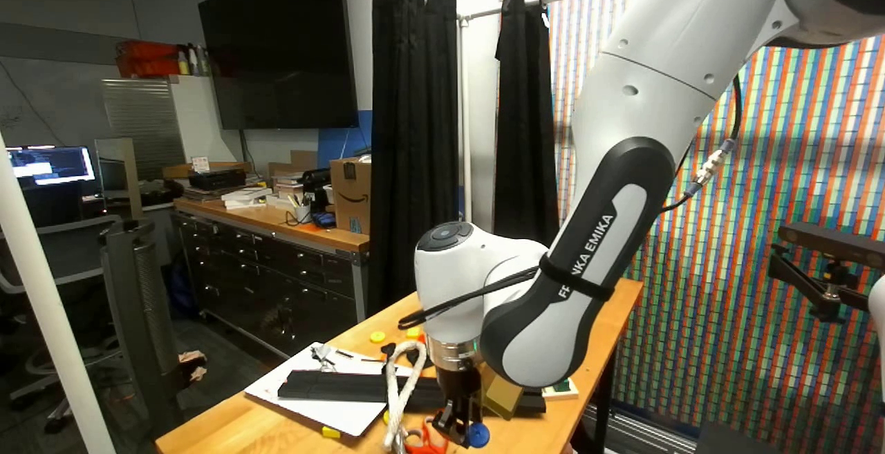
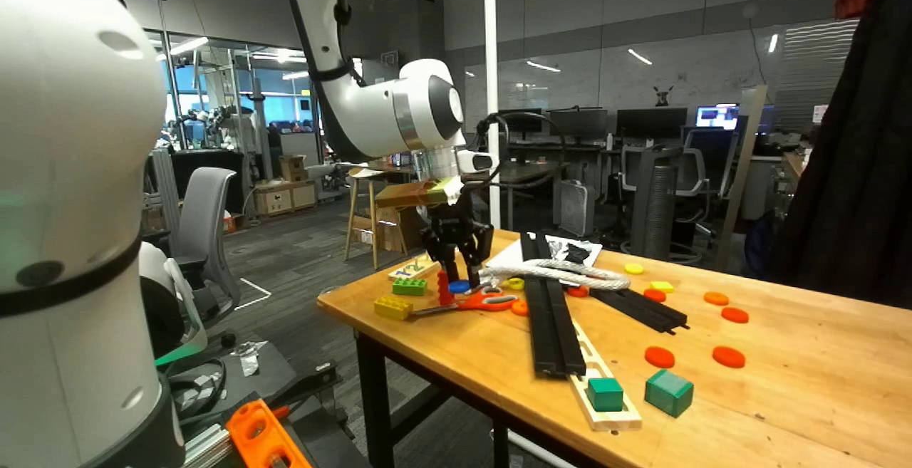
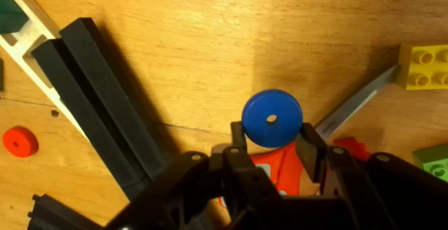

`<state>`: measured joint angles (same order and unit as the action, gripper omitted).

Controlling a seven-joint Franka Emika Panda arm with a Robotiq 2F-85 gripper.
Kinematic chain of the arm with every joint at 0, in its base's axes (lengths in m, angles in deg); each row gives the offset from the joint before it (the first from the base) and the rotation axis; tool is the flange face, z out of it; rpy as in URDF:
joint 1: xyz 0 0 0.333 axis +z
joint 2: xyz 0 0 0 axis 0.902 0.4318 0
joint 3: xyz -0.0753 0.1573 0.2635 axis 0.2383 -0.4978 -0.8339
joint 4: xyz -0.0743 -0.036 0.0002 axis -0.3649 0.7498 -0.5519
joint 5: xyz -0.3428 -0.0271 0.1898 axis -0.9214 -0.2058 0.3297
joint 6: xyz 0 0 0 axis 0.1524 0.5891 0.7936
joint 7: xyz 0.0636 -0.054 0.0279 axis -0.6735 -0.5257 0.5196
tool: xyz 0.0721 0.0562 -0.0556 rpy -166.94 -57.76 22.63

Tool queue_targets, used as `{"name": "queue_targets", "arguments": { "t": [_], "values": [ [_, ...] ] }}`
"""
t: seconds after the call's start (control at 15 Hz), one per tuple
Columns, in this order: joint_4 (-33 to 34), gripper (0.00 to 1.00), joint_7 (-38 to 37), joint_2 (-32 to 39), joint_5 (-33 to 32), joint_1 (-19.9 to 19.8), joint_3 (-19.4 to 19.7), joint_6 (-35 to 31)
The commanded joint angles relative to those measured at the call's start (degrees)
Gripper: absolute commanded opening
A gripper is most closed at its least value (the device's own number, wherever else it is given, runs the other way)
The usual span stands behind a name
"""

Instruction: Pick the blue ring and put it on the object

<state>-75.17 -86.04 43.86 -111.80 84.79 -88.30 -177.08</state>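
Blue ring (image 3: 271,132) sits between the tips of the gripper (image 3: 273,130), pinched (rim against both).

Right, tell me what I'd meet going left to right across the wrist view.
Red ring, long black track piece, blue ring, silver scissors blade, yellow studded toy brick.

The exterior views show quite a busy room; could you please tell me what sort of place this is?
Probably a robotics lab, judging by the robot arm in the foreground, the monitors in the background and the drawer bench along the wall.
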Motion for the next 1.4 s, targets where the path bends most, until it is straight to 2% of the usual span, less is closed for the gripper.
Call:
{"name": "queue_targets", "arguments": {
  "t": [0.0, 0.2, 0.4, 1.33],
  "values": [
    [2.6, 0.22, -3.3, -3.0, -2.3, 0.1, -3.6, 5.8],
    [4.7, 0.22, -2.4, -3.3, -1.6, -0.4, -6.7, 7.1],
    [6.0, 0.22, -0.6, -2.9, -0.3, -0.9, -8.8, 5.6],
    [10.2, 0.22, 8.0, 4.9, 8.5, -0.4, -13.3, -2.2]
  ]
}}
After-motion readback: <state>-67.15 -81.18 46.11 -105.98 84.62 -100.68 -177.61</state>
